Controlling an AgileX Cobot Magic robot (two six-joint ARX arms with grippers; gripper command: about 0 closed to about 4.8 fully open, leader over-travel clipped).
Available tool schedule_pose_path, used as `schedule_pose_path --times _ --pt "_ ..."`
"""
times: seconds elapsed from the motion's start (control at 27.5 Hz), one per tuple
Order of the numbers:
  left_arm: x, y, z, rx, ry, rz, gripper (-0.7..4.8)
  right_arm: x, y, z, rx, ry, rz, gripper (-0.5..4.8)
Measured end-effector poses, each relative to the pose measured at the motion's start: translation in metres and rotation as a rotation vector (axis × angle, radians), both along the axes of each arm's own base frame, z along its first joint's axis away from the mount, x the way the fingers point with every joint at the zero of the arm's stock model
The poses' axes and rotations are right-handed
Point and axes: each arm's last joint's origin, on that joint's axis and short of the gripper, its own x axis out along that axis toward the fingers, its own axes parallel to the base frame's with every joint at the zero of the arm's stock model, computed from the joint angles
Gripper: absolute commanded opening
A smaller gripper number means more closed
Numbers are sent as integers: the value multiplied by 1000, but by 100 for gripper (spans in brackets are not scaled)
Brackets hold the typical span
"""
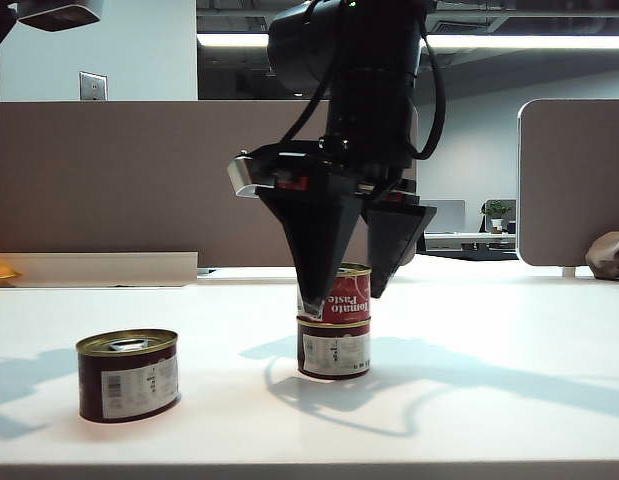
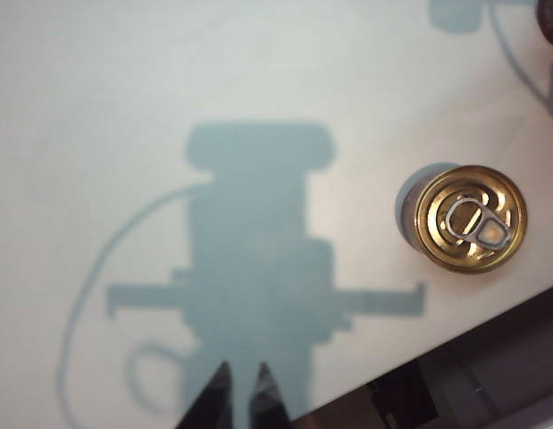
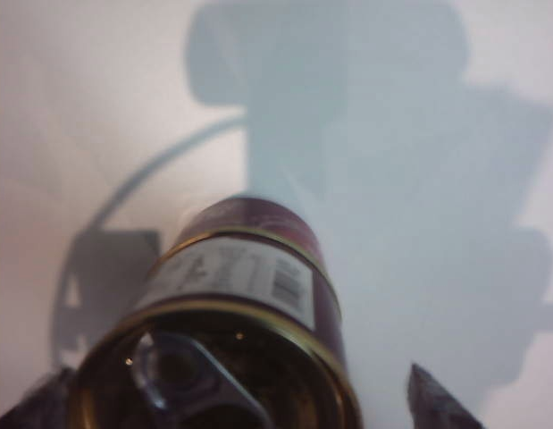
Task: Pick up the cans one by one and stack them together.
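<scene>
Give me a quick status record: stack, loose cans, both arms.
stack: red "Tomato Paste" tin sits lid up, its lettering upside down, on a dark maroon barcode tin, mid-table
loose can: second dark maroon tin with gold pull-tab lid, on the white table left of the stack, upright
right gripper: astride the top tin, jaws spread, a gap visible at one finger
left gripper: above bare table, jaws nearly together, holding nothing
remaining: one can unstacked
</scene>
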Motion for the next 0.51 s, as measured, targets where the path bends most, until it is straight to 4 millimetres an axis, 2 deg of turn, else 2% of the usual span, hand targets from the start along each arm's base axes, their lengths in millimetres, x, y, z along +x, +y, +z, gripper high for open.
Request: schedule_pose_path --times 0.11,0.33,0.36,0.4,0.44,0.47,0.51 --pt "0 0 0 0 -1 0 37 1 1 4 4 -5 1 473" --pt "5 -5 0 -79 -26 -30 36 -3 -3 45 60 -62 -1 476" --pt "5 -5 -3 -83 -27 -32 37 -6 -5 51 71 -75 -2 460" --pt "6 -6 -6 -84 -26 -32 42 -9 -8 59 84 -88 -2 401" --pt "7 -6 -12 -83 -26 -32 100 -12 -11 66 96 -100 -5 217" --pt "8 -7 -24 -77 -8 -32 132 -17 -16 76 114 -112 -21 61" --pt "9 -8 -39 -64 35 -35 134 -25 -23 88 122 -118 -27 44"
